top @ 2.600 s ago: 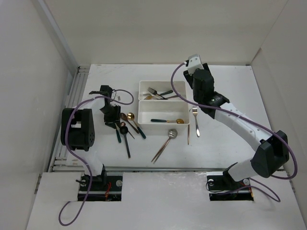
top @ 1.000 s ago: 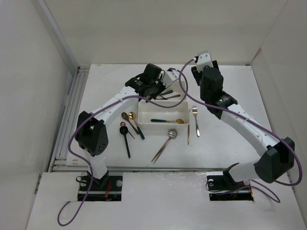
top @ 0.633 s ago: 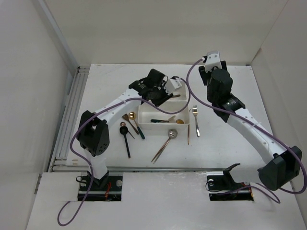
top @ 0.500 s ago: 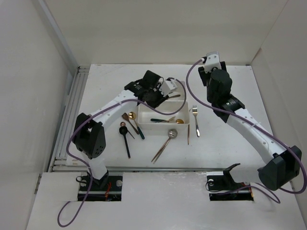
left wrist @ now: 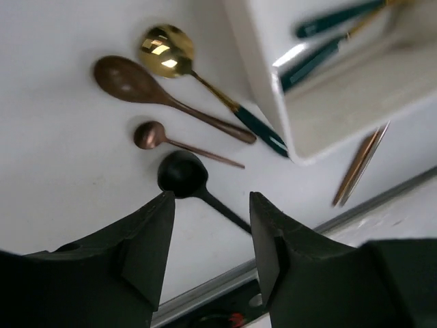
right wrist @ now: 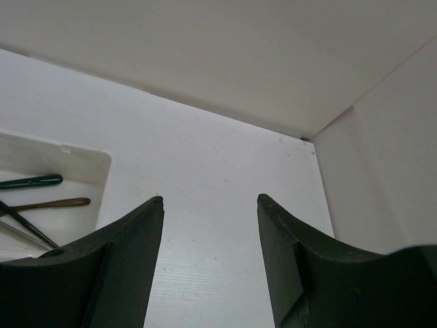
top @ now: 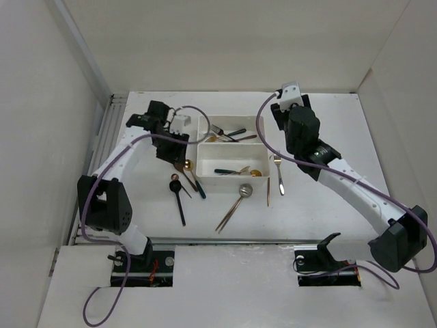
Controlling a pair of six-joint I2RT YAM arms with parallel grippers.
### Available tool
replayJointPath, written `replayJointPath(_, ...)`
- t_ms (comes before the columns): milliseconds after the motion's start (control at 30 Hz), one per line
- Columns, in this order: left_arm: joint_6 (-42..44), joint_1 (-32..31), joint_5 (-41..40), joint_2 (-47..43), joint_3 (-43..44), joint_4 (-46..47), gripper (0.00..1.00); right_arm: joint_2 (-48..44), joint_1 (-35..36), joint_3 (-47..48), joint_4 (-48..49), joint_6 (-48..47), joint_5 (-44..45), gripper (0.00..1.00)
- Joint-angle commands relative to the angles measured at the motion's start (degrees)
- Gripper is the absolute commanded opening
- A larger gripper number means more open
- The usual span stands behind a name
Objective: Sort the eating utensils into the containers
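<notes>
The left fingers (top: 171, 152) stand partly open and the right fingers (top: 285, 108) wider; neither pair holds anything.

From above, two white trays sit mid-worktop (top: 328, 123) with their long sides touching. The far tray (top: 202, 120) holds several forks. The near tray (top: 200, 172) holds a green-handled spoon (top: 235, 171) with another piece across it. The left fingers hang at 9 o'clock of the trays' shared edge. A loose group lies at 8 o'clock of the near tray, among it a gold spoon (top: 194, 179) and a black spoon (top: 180, 205). A silver fork (top: 278, 171) lies at 3 o'clock of the near tray. A silver spoon (top: 244, 190) lies at 6 o'clock, with thin copper-coloured pieces (top: 268, 193) beside it. The right fingers are at 2 o'clock of the far tray.

In the left wrist view the fingers' gap is empty, and the black spoon's bowl lies just beyond it on the worktop. Beyond that lie a small copper spoon (left wrist: 149, 134) and a larger copper spoon (left wrist: 126, 76). The gold spoon's green handle reaches the near tray's corner at 2 o'clock.

In the right wrist view the fingers frame bare worktop and the back wall (right wrist: 205, 41). A corner of the far tray is at 9 o'clock, with a green handle (right wrist: 27, 181) and a copper handle (right wrist: 51, 203) inside.
</notes>
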Motion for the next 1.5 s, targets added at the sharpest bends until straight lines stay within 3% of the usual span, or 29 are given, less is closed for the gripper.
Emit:
replayJointPath(0,-18.24,7.95,8.35,3.70,4.97,-1.49,0.45,-1.86,2.61,0.25,1.44,1.26,2.04,0.63)
replayJointPath(100,-26.76,8.76,1.60,3.71,1.56,0.62,0.54,-1.86,4.28,0.77,-2.16,1.26,2.65,0.63)
replayJointPath(167,-30.31,8.76,-1.30,4.32,-2.31,-2.70,0.57,-1.86,4.81,1.38,-4.10,1.88,3.26,0.63)
replayJointPath(467,-31.64,-2.40,-3.43,1.25,-12.17,-1.58,0.62,-4.15,5.87,0.86,-12.81,10.23,5.99,0.63)
replayJointPath(600,-32.70,-0.92,-8.17,1.96,-21.29,-0.97,0.62,-4.76,5.87,0.16,-15.00,13.30,6.52,0.63)
replayJointPath(767,-33.31,-0.21,-10.98,4.14,-20.70,3.77,0.62,-6.43,5.87,0.16,-15.54,13.83,7.65,0.63)
replayJointPath(933,-35.15,-0.21,-9.50,8.80,-20.17,10.72,0.50,-8.27,5.87,-0.46,-16.06,13.22,8.80,0.63)
replayJointPath(967,-35.16,-0.21,-9.49,9.68,-20.17,11.25,0.40,-8.28,5.87,-0.46,-16.06,12.69,9.32,0.63)
replayJointPath(1067,-35.68,1.63,-8.70,11.89,-22.35,12.39,0.26,-8.80,5.87,-0.46,-15.54,10.59,9.86,0.63)
replayJointPath(1200,-35.16,3.65,-9.76,12.42,-22.98,13.72,0.00,-8.81,5.87,-0.46,-14.48,9.18,9.86,0.63)
replayJointPath(1367,-31.57,5.86,-13.53,11.62,-15.09,8.19,0.00,-7.67,5.87,1.12,-13.34,8.12,9.86,0.63)
replayJointPath(1467,-27.52,7.42,-21.41,9.88,-6.66,4.14,0.00,-6.44,5.87,1.82,-10.53,7.59,8.81,0.63)
